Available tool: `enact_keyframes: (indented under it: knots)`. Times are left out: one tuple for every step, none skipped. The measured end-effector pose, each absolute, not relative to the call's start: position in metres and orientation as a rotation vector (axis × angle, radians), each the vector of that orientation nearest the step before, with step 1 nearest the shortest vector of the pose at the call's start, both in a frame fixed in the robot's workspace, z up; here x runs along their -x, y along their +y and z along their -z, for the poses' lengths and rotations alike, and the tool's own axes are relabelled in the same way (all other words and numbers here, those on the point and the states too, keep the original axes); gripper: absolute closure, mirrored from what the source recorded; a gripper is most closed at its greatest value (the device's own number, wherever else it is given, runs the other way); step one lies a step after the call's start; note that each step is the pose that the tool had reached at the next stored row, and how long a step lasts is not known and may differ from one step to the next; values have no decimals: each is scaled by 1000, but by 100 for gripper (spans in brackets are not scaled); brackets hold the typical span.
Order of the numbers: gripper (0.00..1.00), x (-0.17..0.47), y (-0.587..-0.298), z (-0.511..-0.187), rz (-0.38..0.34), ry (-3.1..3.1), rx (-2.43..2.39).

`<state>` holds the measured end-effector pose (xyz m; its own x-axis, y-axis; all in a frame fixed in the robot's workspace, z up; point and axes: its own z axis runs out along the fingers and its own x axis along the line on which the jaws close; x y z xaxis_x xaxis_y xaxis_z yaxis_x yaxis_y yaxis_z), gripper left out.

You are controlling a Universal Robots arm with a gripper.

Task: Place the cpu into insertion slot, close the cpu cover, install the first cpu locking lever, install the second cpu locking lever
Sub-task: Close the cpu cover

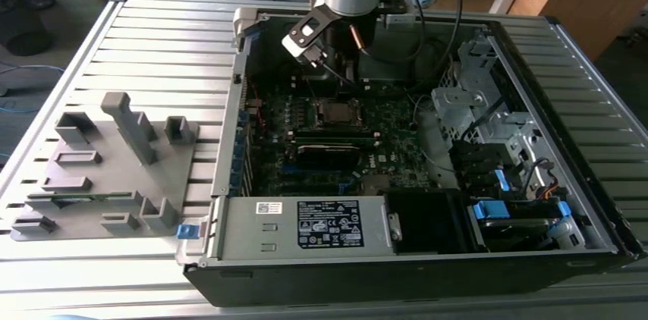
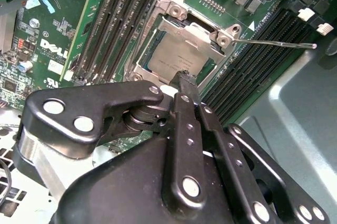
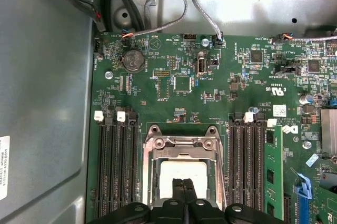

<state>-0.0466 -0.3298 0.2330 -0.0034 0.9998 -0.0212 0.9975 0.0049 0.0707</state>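
Observation:
The cpu [image 2: 171, 56] lies flat in the insertion slot [image 2: 138, 69], its silver-grey top showing through the window of the cpu cover [image 2: 196, 30], which lies lowered over it. A thin wire locking lever [image 2: 274, 42] sticks out sideways from the socket corner, unlatched. My gripper [image 2: 185, 77] is shut with nothing between its fingers, its tip just above the edge of the chip. In the first wrist view the gripper [image 3: 182, 183] points at the cpu [image 3: 181, 170] inside the cover [image 3: 181, 141]. In the exterior view the gripper [image 1: 342, 83] hangs over the socket [image 1: 335, 111].
Black memory slots [image 3: 116, 166] flank the socket on both sides. The open computer case [image 1: 233, 183] walls in the motherboard, with a drive cage [image 1: 476, 100] and cables at the exterior view's right. A grey fixture [image 1: 111, 161] stands on the slatted table at the exterior view's left.

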Motion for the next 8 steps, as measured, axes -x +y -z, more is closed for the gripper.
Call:
enact_keyframes:
  knots:
    - [89, 47, -330, -233, -54, 2180, -2171]
    - [89, 47, -330, -233, -54, 2180, -2170]
    - [89, 47, -330, -233, -54, 2181, -2170]
    - [89, 47, -330, -233, -55, 2197, -2153]
    - [89, 47, -330, -233, -55, 2205, -2145]
    - [89, 47, -330, -233, -56, 2211, -2140]
    - [89, 47, -330, -233, -56, 2215, -2135]
    - [89, 47, -330, -233, -56, 2219, -2132]
